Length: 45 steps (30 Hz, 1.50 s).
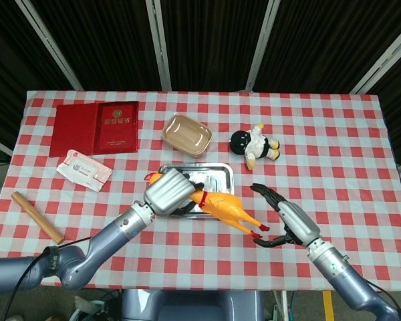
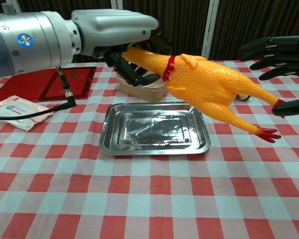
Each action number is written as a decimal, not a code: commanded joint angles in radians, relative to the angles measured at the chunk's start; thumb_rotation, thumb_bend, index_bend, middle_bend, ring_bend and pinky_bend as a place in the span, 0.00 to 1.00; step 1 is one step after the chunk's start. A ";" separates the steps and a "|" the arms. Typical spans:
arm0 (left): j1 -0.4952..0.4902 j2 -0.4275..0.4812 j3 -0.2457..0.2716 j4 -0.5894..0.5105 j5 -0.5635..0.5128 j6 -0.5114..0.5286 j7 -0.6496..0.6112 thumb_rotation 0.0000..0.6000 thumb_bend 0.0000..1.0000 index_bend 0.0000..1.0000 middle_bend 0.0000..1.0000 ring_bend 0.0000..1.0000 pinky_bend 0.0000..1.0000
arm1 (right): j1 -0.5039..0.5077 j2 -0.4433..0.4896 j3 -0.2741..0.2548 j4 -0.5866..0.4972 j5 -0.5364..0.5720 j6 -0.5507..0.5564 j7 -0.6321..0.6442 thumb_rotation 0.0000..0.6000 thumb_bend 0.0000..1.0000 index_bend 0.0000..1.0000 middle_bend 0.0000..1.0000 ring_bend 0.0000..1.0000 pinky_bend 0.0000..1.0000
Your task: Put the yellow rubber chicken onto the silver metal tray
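left hand [image 1: 167, 192] reaching in from the lower left of the head view, fingers [image 2: 132, 69] wrapped around the neck of the yellow rubber chicken [image 2: 209, 88], gripping it. chicken carried in the air, head end at the hand, body sloping down toward the right, red feet past the right edge of the silver metal tray [image 2: 154, 148]. not resting on the tray; clear gap beneath the body in the chest view.

right hand [image 1: 285, 217] just right of the chicken's feet, fingers spread and empty, thumb tip close under one red foot; contact cannot be told.

seen from the head view: forearms of both arms, a red booklet [image 1: 96, 128] at the far left of the bench [image 1: 334, 167], a wooden stick [image 1: 37, 217] at the left edge, and a doll [image 1: 254, 145] beyond the tray to the right, well apart from both hands. seen from the chest view only: height of the chicken above the tray, bare tray floor, and a cable hanging from the left forearm toward a white packet [image 2: 17, 110]. tan bowl [image 1: 186, 134] just beyond the tray's far rim, partly hidden behind the left hand in the chest view.

open checked cloth in front of the tray and to its right, up to the near edge.
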 commanded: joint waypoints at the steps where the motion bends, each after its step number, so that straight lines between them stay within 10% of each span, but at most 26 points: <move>1: -0.059 -0.035 -0.008 -0.014 -0.088 0.004 0.090 1.00 0.86 0.59 0.65 0.57 0.58 | 0.018 -0.007 0.010 -0.008 0.037 -0.021 -0.034 1.00 0.19 0.00 0.00 0.00 0.03; 15: -0.211 -0.113 -0.012 -0.037 -0.327 0.111 0.319 1.00 0.86 0.59 0.65 0.57 0.58 | 0.072 -0.029 0.033 -0.025 0.175 -0.063 -0.157 1.00 0.19 0.00 0.00 0.00 0.02; 33: -0.262 -0.137 0.034 -0.055 -0.345 0.161 0.319 1.00 0.86 0.59 0.65 0.57 0.58 | 0.119 -0.095 0.053 0.049 0.306 -0.087 -0.225 1.00 0.18 0.01 0.03 0.04 0.03; 45: -0.269 -0.123 0.057 -0.070 -0.323 0.174 0.282 1.00 0.86 0.59 0.65 0.57 0.58 | 0.135 -0.127 0.055 0.093 0.348 -0.094 -0.249 1.00 0.26 0.44 0.38 0.39 0.47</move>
